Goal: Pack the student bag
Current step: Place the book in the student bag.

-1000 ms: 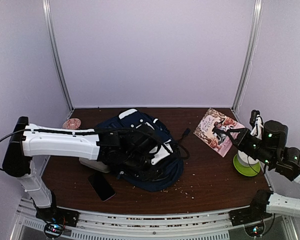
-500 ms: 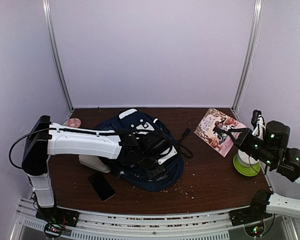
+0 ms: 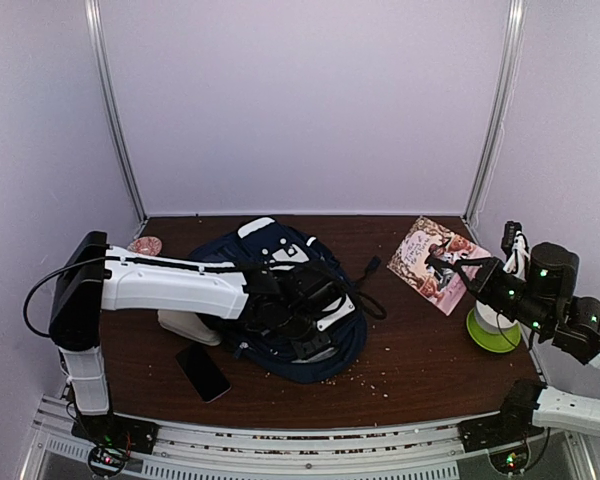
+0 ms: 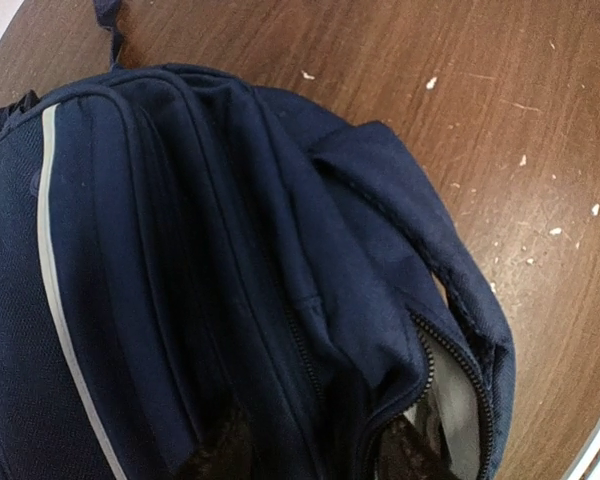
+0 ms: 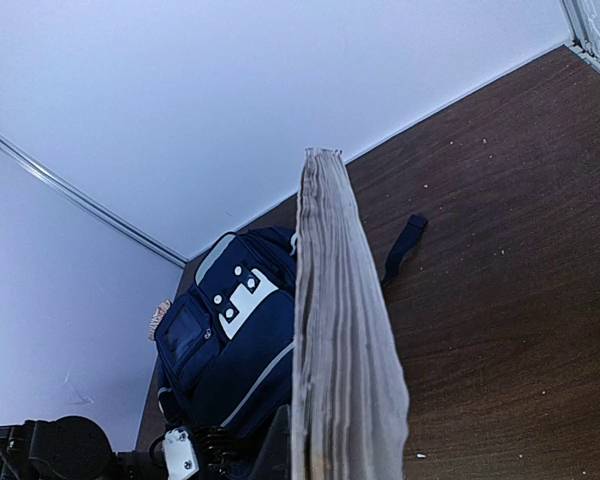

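The student bag, navy with white patches, lies flat left of the table's middle. My left gripper hangs low over its near end. In the left wrist view the bag fills much of the frame, its zip parted on light lining. My left gripper is open, its dark fingertips either side of the fabric by the zip. My right gripper is shut on a pink-covered book held above the table's right. In the right wrist view the book stands edge-on, with the bag beyond it.
A black phone lies near the front edge, off the bag's front left. A beige pouch sits under my left arm. A pink item is at the back left. A green-and-white round object stands at the right edge. Crumbs dot the wood.
My left arm has reached further right over the bag, bringing its gripper down onto the near end. The right arm and the book have barely moved.
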Robot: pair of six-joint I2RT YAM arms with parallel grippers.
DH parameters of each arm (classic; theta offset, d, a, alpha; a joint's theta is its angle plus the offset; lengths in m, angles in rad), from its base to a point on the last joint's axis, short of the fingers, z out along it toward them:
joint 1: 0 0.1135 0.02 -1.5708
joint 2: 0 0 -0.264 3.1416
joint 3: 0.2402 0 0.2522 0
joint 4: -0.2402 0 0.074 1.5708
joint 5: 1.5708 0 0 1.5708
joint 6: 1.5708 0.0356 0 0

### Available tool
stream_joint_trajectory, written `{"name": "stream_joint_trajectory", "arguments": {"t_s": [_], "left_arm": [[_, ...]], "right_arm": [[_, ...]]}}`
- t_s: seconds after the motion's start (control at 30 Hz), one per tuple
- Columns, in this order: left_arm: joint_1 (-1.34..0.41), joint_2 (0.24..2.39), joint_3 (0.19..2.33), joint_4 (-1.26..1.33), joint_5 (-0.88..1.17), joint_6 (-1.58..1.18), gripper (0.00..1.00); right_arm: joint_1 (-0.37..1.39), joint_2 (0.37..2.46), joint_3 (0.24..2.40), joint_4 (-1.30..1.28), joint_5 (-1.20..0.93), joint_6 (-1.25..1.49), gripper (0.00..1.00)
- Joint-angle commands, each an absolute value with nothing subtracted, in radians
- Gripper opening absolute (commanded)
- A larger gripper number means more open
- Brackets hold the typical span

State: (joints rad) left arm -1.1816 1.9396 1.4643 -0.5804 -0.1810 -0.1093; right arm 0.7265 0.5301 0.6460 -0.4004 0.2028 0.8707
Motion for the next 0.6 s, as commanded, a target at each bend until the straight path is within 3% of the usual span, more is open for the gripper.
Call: {"name": "stream_joint_trajectory", "arguments": {"t_s": [0.0, 0.17, 0.37, 0.57], "left_arm": [[-1.183, 1.948, 1.440, -0.583, -0.152, -0.086, 0.36], [-1.184, 1.944, 1.429, -0.578, -0.152, -0.087, 0.00], [-1.184, 1.849, 1.414, -0.547, -0.207, -0.087, 0.00], [-1.103, 1.661, 1.419, -0.531, -0.321, -0.165, 0.00]], "right_arm": [[0.721, 0.529, 0.648, -0.374, 0.201, 0.877, 0.00], [0.721, 0.534, 0.655, -0.371, 0.193, 0.879, 0.00], [0.721, 0.539, 0.685, -0.377, 0.171, 0.863, 0.00], [0.722, 0.575, 0.724, -0.316, 0.018, 0.850, 0.00]]}}
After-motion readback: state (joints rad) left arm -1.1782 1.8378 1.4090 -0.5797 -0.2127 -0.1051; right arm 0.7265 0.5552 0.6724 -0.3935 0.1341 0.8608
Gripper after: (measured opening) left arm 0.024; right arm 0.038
